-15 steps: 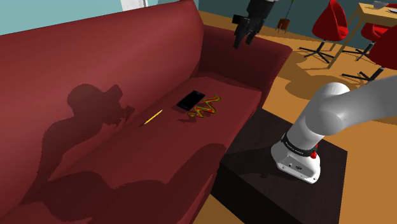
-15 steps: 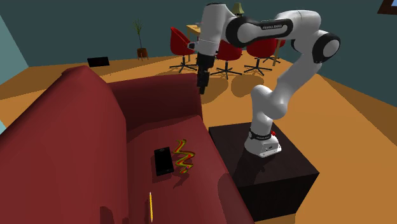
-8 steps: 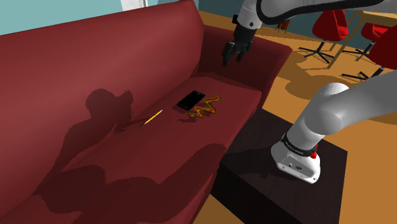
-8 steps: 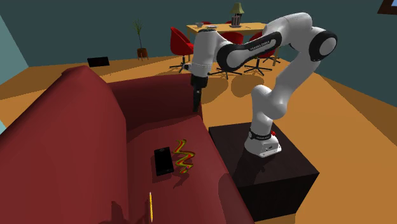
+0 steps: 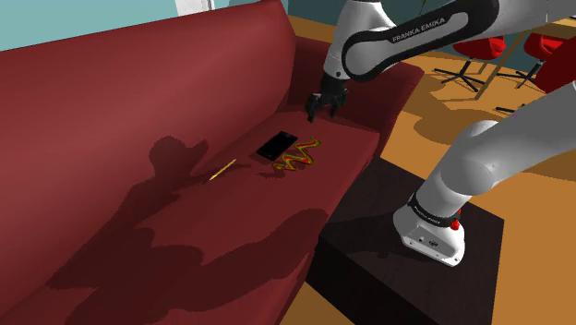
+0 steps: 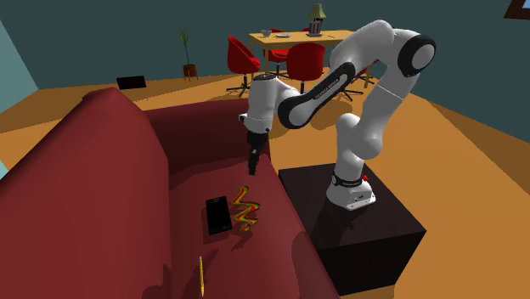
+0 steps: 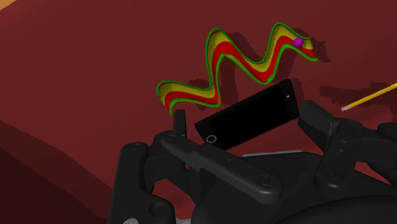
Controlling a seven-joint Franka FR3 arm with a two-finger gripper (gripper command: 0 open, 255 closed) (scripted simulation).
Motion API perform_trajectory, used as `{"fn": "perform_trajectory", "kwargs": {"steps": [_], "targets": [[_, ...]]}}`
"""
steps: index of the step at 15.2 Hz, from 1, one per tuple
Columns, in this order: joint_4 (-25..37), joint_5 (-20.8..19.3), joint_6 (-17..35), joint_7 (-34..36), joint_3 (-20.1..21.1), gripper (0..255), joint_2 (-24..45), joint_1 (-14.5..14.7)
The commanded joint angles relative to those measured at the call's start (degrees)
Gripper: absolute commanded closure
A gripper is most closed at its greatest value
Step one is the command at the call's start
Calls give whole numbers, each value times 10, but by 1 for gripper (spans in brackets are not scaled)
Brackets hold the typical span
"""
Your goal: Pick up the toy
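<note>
Gripper (image 5: 317, 109) spread, empty, above the sofa (image 5: 111, 102) seat. Toy (image 7: 235, 63), a wavy striped strip, lies flat just beyond the black phone (image 7: 248, 114), long axis parallel to it. My judgement: the finger line runs along the toy, so rotate before descending.

Dark red sofa (image 5: 138, 83), black phone (image 5: 277, 145) flat on its seat, yellow pencil (image 5: 222, 171) nearby; red chairs (image 6: 240, 56) beyond

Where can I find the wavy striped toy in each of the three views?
Shoulder view: toy near the centre, just right of the phone.
Second exterior view: toy below the centre, right of the phone.
Wrist view: toy just beyond the phone.
Shared landmark: the black phone.
</note>
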Motion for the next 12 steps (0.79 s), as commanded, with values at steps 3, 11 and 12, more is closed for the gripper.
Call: {"fn": "perform_trajectory", "kwargs": {"steps": [3, 11, 12], "targets": [[-7, -3, 85, 42, 17, 0, 85, -11], [9, -41, 220, 137, 37, 0, 253, -30], [8, -44, 229, 139, 36, 0, 261, -30]]}}
